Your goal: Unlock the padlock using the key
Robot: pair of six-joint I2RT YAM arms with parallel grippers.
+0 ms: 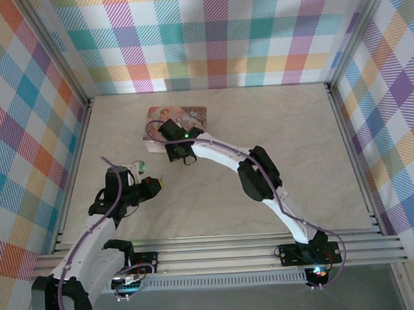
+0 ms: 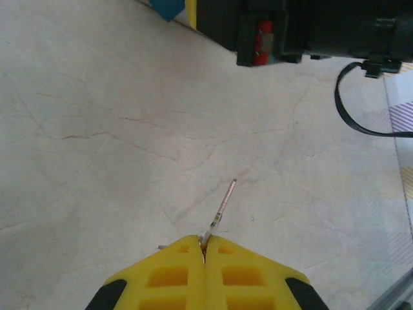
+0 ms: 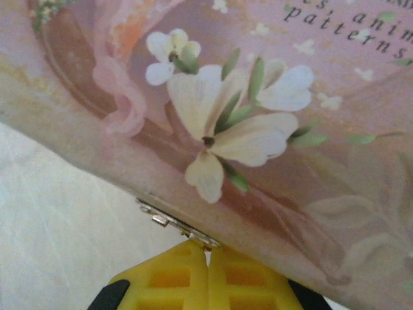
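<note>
Left gripper (image 2: pixel 204 247) pinched shut on thin silver metal key (image 2: pixel 222 203); right gripper (image 3: pixel 208 250) closed, tips at silver clasp (image 3: pixel 171 219) of pink floral tin box (image 3: pixel 290 161).

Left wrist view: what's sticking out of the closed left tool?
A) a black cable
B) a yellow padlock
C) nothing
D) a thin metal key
D: a thin metal key pokes out from the seam between the shut yellow fingers of the left tool, its tip pointing up and away over the pale table.
</note>
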